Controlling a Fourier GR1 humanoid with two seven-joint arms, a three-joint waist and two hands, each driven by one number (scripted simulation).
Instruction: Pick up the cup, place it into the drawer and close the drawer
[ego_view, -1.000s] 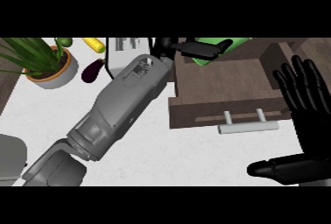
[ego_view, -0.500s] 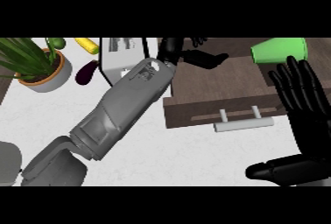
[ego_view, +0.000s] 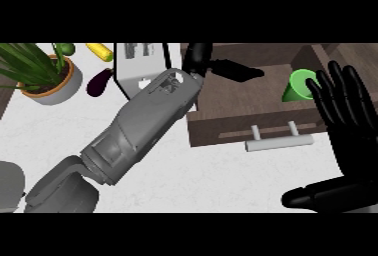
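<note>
Cup (ego_view: 299, 86) in open drawer (ego_view: 244, 107), right hand (ego_view: 347, 125) spread beside it, left hand (ego_view: 214, 65) relaxed.

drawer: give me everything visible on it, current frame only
The drawer is dark brown, wood-looking, and stands pulled open from the counter. Its front panel carries a pale bar handle on two posts. A green cup stands upright inside at the right, partly hidden by the open right hand. The left hand hovers over the drawer's rear left; whether it touches cannot be told.

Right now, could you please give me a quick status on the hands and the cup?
Left hand open over drawer, holding nothing. Right hand open at right edge. Cup upright in open drawer. Nothing blocking handle.
</note>
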